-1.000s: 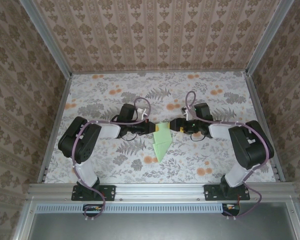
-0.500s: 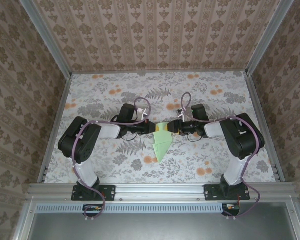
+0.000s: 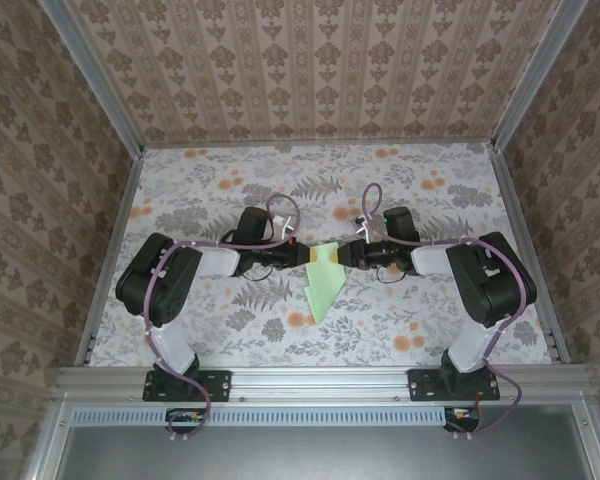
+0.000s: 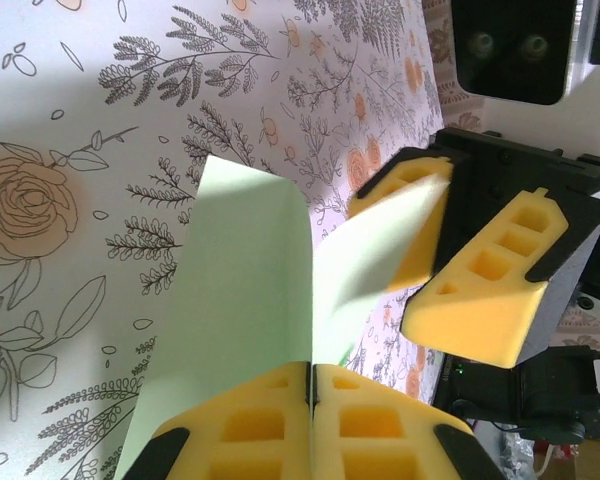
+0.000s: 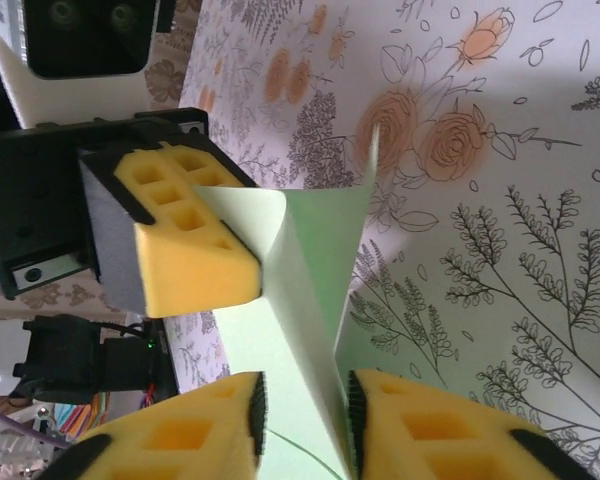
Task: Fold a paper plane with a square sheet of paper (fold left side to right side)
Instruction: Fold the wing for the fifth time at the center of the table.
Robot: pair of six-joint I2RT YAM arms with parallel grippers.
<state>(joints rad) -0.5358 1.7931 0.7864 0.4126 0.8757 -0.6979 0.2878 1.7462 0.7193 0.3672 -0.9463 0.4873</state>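
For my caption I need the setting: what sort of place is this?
Probably a small robot test booth, not a home: patterned wall panels in a metal frame, and robot arms bolted to a rail.

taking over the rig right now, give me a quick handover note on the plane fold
Left claw: shut on the paper plane at its far end.
Right claw: jaws apart, with a raised flap of the paper between them, not pinched yet.
Paper: a pale-green dart on the floral table. Its tip points toward the arm bases and its far end is lifted between the two claws.
Done: the pointed shape and centre crease are in.
Left: probably grip with the right claw, bring the left side over onto the right, and press flat.
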